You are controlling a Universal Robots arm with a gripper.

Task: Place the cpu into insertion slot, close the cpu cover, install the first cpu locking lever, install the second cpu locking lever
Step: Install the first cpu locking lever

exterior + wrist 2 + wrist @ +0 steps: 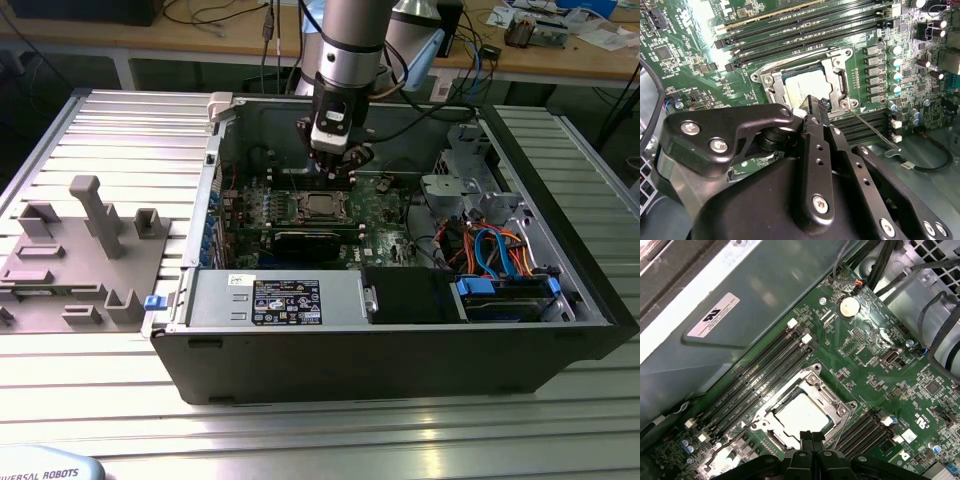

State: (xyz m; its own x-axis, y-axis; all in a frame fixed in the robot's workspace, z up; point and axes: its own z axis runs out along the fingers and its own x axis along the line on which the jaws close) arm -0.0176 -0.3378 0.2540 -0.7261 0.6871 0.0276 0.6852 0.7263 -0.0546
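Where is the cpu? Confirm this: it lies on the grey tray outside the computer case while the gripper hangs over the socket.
Wrong in one point: the cpu sits in the insertion slot, not on the grey tray; the first wrist view shows it. The gripper does hang over the socket.

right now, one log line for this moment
gripper: shut, just above socket | cpu: seated in insertion slot | cpu cover: closed | locking lever: unlatched
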